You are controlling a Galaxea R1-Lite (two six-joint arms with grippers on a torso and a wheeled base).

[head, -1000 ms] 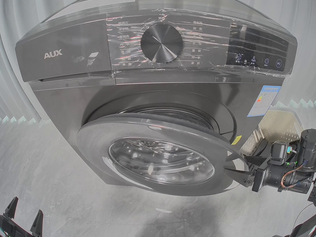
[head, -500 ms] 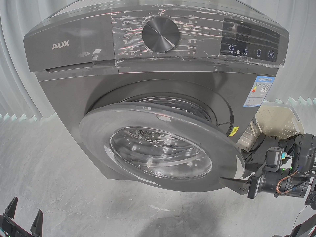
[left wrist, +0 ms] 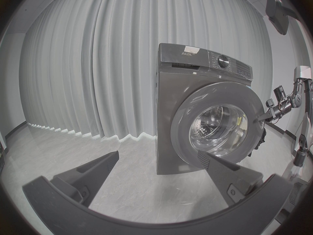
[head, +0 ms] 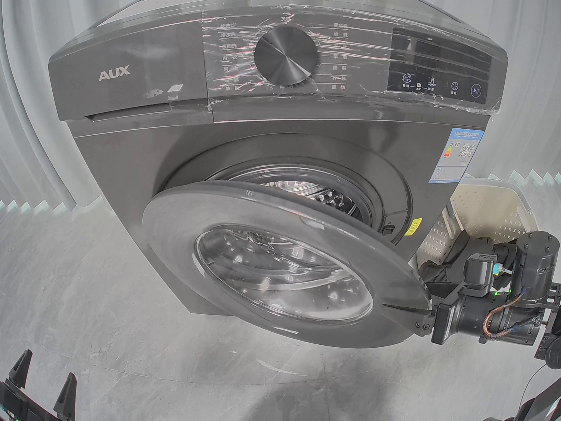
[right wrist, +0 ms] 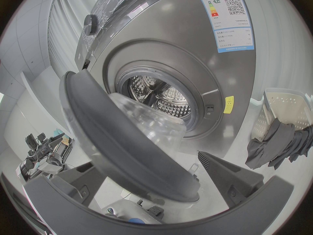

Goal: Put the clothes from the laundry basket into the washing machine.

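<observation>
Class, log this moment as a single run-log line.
door partly open | right pincer open, astride door edge | left pincer open, low | dark clothes draped over basket rim

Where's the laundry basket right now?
In the head view the laundry basket stands on the floor at the robot's right, beside the washing machine, with dark clothes draped over its near rim.

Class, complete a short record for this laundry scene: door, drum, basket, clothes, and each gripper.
door: partly open, hinged on the robot's left
drum: no clothes in the part that shows
laundry basket: on the floor, right of the washing machine
dark clothes: draped over the basket's rim
right gripper: open, fingers either side of the door's free edge
left gripper: open, empty, low on the left
</observation>
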